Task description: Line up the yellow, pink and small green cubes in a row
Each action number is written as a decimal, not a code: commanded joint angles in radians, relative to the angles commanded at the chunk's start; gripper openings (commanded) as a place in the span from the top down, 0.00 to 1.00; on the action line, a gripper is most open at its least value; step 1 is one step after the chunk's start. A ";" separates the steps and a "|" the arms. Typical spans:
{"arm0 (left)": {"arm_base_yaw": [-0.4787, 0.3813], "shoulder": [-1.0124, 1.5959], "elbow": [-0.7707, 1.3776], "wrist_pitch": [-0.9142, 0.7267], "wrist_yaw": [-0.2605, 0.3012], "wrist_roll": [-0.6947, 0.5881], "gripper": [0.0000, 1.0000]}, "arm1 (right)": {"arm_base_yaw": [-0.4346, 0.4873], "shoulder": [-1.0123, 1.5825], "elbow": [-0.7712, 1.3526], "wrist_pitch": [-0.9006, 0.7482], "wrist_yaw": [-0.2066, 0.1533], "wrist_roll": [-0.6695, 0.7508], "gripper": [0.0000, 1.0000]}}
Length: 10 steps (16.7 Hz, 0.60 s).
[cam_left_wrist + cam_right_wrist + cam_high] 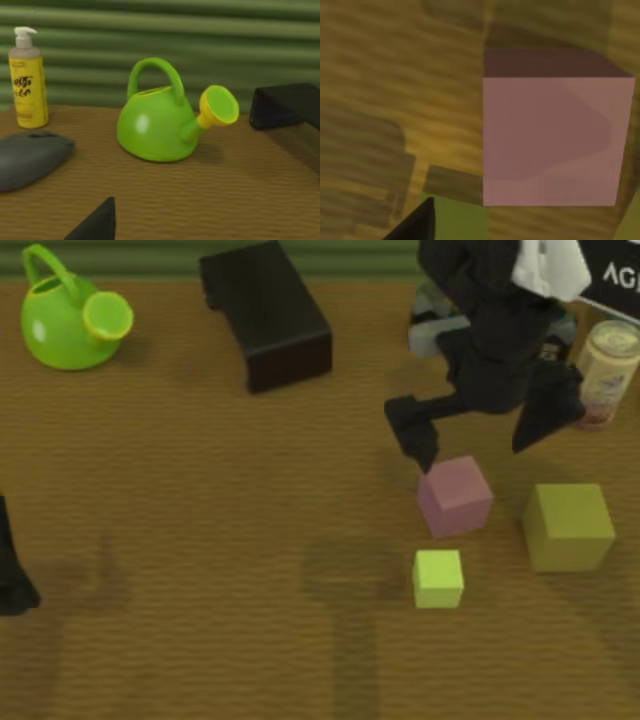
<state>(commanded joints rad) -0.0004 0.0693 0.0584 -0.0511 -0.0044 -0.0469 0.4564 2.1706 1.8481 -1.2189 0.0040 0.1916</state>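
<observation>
While the left arm stays parked at the left edge of the desk (200, 540), with only a dark tip of the left end effector (12, 585) seen in the top view so that I cannot tell its state, the right arm reaches in from the far right side. The right end effector (478, 440) hangs above the far side of the pink cube (455, 496), with its two black fingers (412, 430) spread wide apart and holding nothing; one finger tip is just beside the far left corner of that cube, the other is near the yellow cube (568, 525). The pink cube sits on the desk in the right half, slightly turned. The yellow cube, the biggest one, stands to the right of it, apart from it. The small green cube (438, 578) lies just in front of the pink cube, nearer to the front edge, and does not touch it. In the right wrist view the pink cube (555, 140) fills about a third of the picture. At the far left a green watering can (70, 320) stands, a black box (265, 315) is behind the middle, and a jar (610, 370) stands at the far right. The left wrist view shows also a yellow pump bottle (27, 82) and a grey mouse (30, 157).
</observation>
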 joint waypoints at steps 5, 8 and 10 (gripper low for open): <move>0.020 -0.069 -0.058 0.051 0.004 0.047 0.00 | 0.014 0.060 0.060 -0.029 -0.001 0.006 0.00; 0.020 -0.069 -0.058 0.051 0.004 0.047 0.00 | 0.010 0.062 0.061 -0.029 -0.001 0.005 0.00; 0.020 -0.069 -0.058 0.051 0.004 0.047 0.00 | 0.011 0.066 0.046 -0.012 -0.001 0.004 0.00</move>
<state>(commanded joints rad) 0.0200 0.0000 0.0000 0.0000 0.0000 0.0000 0.4672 2.2366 1.8944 -1.2313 0.0033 0.1959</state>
